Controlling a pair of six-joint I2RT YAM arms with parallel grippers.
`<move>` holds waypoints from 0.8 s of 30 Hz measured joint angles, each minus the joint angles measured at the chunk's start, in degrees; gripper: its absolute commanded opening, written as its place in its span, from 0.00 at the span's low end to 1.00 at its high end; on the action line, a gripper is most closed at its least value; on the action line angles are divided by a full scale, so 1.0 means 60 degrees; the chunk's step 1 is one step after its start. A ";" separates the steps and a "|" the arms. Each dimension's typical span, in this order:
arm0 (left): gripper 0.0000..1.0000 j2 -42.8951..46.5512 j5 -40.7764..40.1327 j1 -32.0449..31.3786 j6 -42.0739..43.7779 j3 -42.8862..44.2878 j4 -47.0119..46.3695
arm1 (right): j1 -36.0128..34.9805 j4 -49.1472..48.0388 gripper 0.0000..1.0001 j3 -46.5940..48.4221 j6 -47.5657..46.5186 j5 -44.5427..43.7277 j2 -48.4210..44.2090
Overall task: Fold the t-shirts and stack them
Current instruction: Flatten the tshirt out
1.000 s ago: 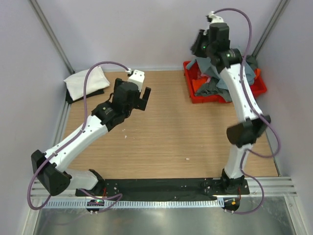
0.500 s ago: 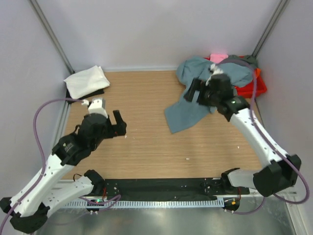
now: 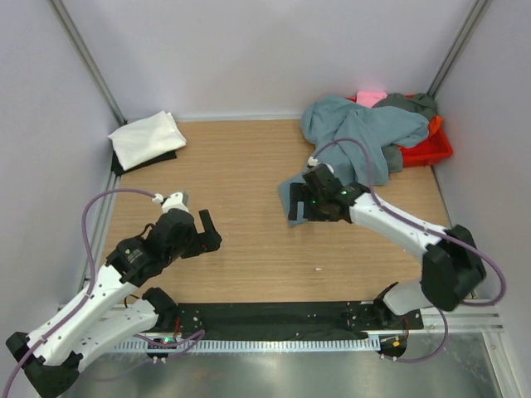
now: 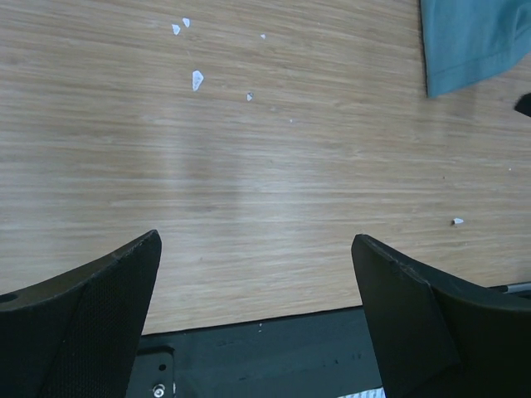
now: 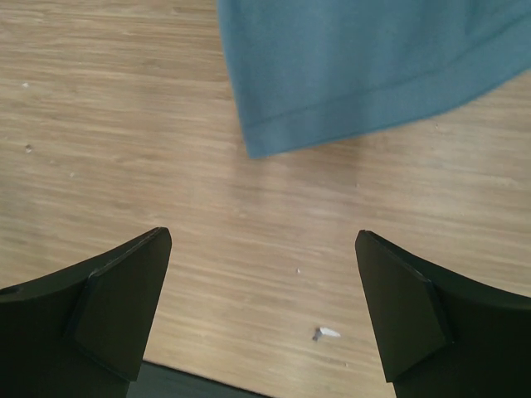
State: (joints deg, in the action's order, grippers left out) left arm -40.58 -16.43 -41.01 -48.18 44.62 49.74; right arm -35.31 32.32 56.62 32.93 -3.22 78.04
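Note:
A large blue-grey t-shirt [image 3: 358, 131] spills from the red crate [image 3: 433, 152] onto the table, its lower corner [image 5: 365, 58] flat on the wood. My right gripper [image 3: 299, 209] hovers open just short of that corner, with only bare wood between its fingers [image 5: 104, 303]. A white t-shirt [image 3: 148, 138] lies folded at the back left. Pink [image 3: 371, 97], dark grey [image 3: 412, 101] and orange [image 3: 435, 124] t-shirts sit in the crate. Low near the front left, my left gripper [image 3: 203, 235] is open and holds nothing; its wrist view catches the blue t-shirt's corner [image 4: 473, 41] at the top right.
A dark cloth [image 3: 149, 159] shows under the white t-shirt. Small white scraps [image 4: 197, 80] dot the wooden table [image 3: 241, 174]. A black base strip [image 3: 274, 315] runs along the near edge. Grey walls and metal posts close in the sides and back.
The right arm brought the blue-grey t-shirt down out of the crate, let it go, and sank to hover above the table by its corner. The left arm drew back toward the near left.

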 measured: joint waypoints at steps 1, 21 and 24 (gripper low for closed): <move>0.97 0.0029 0.0011 0.0000 -0.0018 0.0033 0.0073 | -0.0197 0.0026 1.00 0.0288 -0.0007 -0.0266 0.0594; 1.00 0.2554 -0.0652 -0.0022 0.0583 0.1792 0.2404 | -0.1355 0.0554 0.53 0.3439 -0.0525 -0.3326 0.5705; 1.00 0.2801 -0.0648 -0.0022 0.0608 0.1781 0.2404 | -0.1359 0.0506 0.29 0.3359 -0.0525 -0.3391 0.5727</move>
State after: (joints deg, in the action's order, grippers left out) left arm -23.77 -20.32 -41.15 -44.53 55.31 64.16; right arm -43.46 35.35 76.77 29.78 -23.57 112.40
